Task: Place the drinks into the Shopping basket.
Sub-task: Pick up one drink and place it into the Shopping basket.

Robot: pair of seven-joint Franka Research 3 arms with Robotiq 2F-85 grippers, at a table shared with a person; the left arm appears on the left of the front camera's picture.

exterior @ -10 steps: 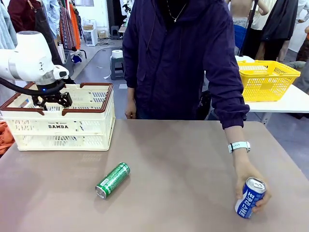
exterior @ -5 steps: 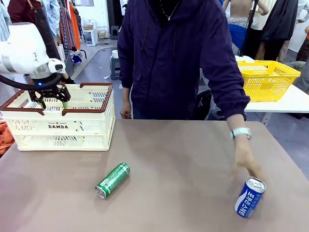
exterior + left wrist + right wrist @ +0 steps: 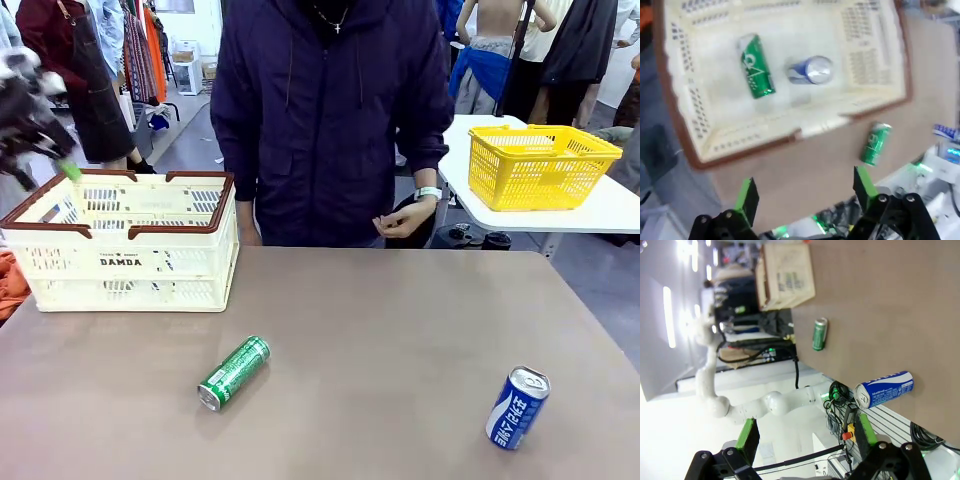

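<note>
A green can [image 3: 234,372] lies on its side on the brown table, left of the middle. Near the front right a blue can [image 3: 517,407] stands alone, slightly tilted. The Shopping basket [image 3: 130,232] sits at the back left. In the left wrist view the basket [image 3: 670,100] holds a lying green can [image 3: 756,66] and a blue can [image 3: 810,70] with its silver top toward me. My left gripper [image 3: 55,160], blurred, hangs above the basket's left rim; it is open and empty [image 3: 805,192]. My right gripper [image 3: 806,435] is open and empty, far from the blue can [image 3: 885,388].
A person in a dark jacket stands at the table's far edge, one hand [image 3: 400,220] held at the waist. A yellow mesh basket [image 3: 540,165] sits on a white table at the back right. The brown table top [image 3: 380,330] is bare between the two loose cans.
The person let go of the blue can, drew the hand back and straightened up. My left gripper rose from over the basket and swung up and to the left.
</note>
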